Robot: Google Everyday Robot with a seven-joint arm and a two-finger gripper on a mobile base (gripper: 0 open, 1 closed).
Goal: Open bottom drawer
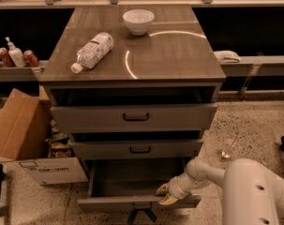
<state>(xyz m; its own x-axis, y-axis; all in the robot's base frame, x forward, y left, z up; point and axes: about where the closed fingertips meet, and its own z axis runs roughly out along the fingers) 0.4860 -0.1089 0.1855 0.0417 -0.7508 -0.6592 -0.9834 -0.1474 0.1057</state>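
The bottom drawer (104, 202) is the lowest and slimmest of three grey-brown fronts in the cabinet. It stands pulled out toward me, with its plain grey inside (132, 179) showing. Its small dark handle (142, 205) sits at the front's middle. My gripper (164, 194) is at the drawer's front edge, right of the handle, on the end of my white arm (254, 191) that comes in from the lower right. Its pale fingertips (169, 199) rest at the top rim of the drawer front.
A plastic bottle (91, 51) lies on the cabinet top (169, 50) and a white bowl (138, 20) stands behind it. The top drawer (134, 117) and middle drawer (137, 149) stick out slightly. An open cardboard box (26, 139) stands on the floor at left. Speckled floor lies to the right.
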